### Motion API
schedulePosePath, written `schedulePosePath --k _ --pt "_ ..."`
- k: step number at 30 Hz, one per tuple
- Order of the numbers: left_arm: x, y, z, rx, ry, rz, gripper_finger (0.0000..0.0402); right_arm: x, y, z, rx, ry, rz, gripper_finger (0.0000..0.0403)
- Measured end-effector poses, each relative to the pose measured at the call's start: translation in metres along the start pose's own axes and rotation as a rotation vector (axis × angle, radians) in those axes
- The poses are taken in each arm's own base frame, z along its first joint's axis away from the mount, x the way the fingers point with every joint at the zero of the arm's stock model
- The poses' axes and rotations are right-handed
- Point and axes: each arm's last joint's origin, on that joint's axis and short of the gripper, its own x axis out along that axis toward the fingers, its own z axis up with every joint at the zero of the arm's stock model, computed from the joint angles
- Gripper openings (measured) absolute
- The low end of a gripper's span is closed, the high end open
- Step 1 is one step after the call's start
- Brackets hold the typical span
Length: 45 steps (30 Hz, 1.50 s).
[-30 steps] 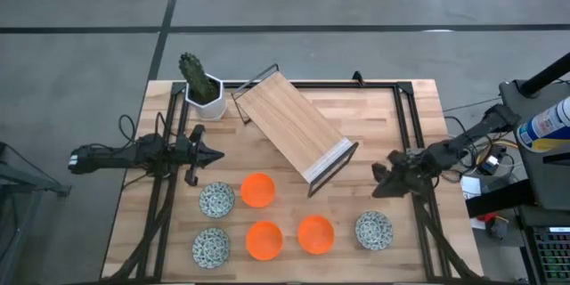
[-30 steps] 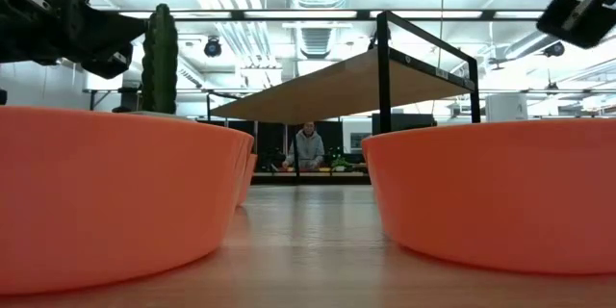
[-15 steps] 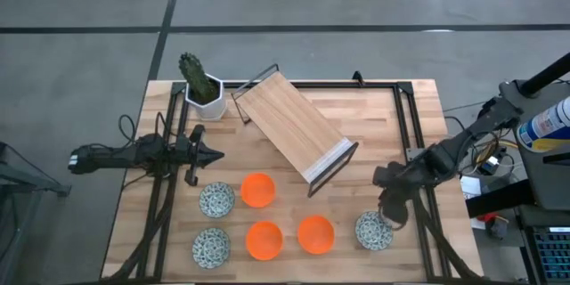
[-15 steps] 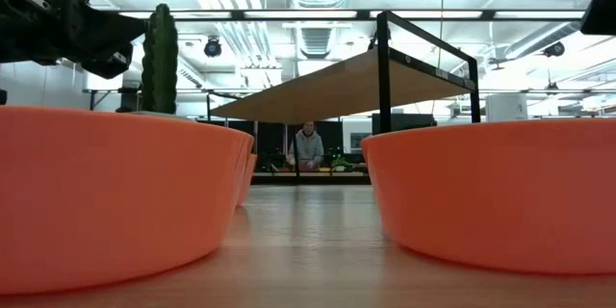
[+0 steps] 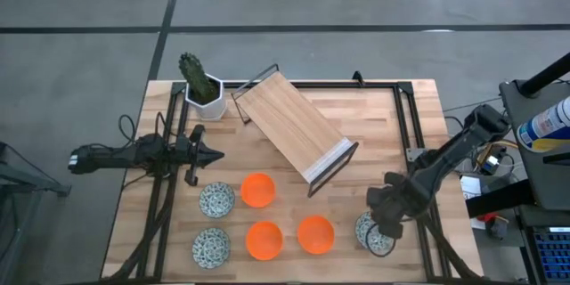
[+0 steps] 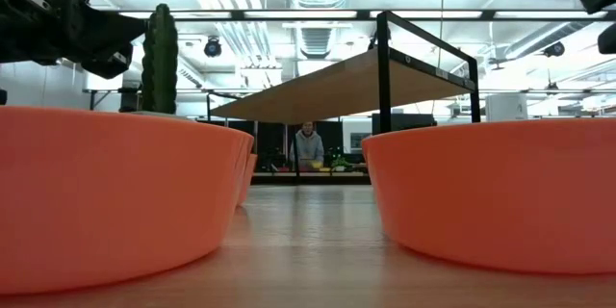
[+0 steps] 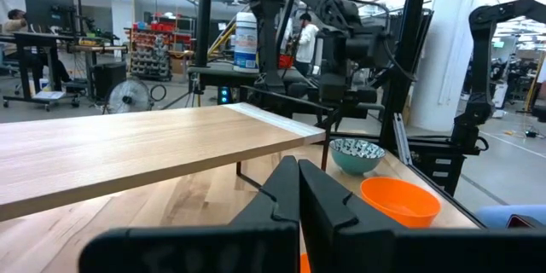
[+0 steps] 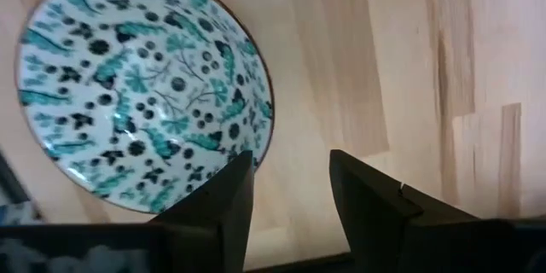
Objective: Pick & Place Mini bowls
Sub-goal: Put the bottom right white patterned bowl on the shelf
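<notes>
1. Risk: the right gripper [image 8: 290,205], jaws parted and empty, hovers above and beside the rim of the patterned mini bowl [image 8: 141,85] at the lower right of the counter [image 5: 383,125]; closing off-centre could tip it.
2. Right arm reaches steeply down; the left gripper [image 5: 214,154] waits mid-left, jaws closed, holding nothing.

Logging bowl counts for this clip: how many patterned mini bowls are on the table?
3. Two on the left: one beside an orange bowl, one at the front edge. The third is front right, partly covered by the right gripper.
</notes>
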Motion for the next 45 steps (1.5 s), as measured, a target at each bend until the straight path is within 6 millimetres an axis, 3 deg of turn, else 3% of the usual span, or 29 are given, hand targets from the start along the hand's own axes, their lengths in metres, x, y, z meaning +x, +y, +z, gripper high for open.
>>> schedulePosePath --k 10,21,26,32,34,39,45 --pt "0.0 0.0 0.0 0.0 0.0 0.0 0.0 0.013 0.011 0.003 -0.005 -0.081 -0.008 0.0143" --pt "0.0 0.0 0.0 0.0 0.0 0.001 0.0 0.038 0.005 -0.001 0.004 -0.068 -0.021 0.013" --pt "0.0 0.0 0.0 0.0 0.0 0.001 0.0 0.04 0.007 -0.001 -0.004 -0.06 0.023 0.0102" --pt "0.0 0.0 0.0 0.0 0.0 0.001 0.0 0.046 0.007 -0.001 0.003 -0.053 0.063 0.0041" --pt "0.0 0.0 0.0 0.0 0.0 0.001 0.0 0.044 0.008 0.0 0.004 -0.058 0.08 0.0021" --pt "0.0 0.0 0.0 0.0 0.0 0.001 0.0 0.033 0.006 0.003 0.023 -0.06 0.105 0.0015" --pt "0.0 0.0 0.0 0.0 0.0 0.001 0.0 -0.006 -0.002 0.017 0.073 -0.113 0.161 0.0012"
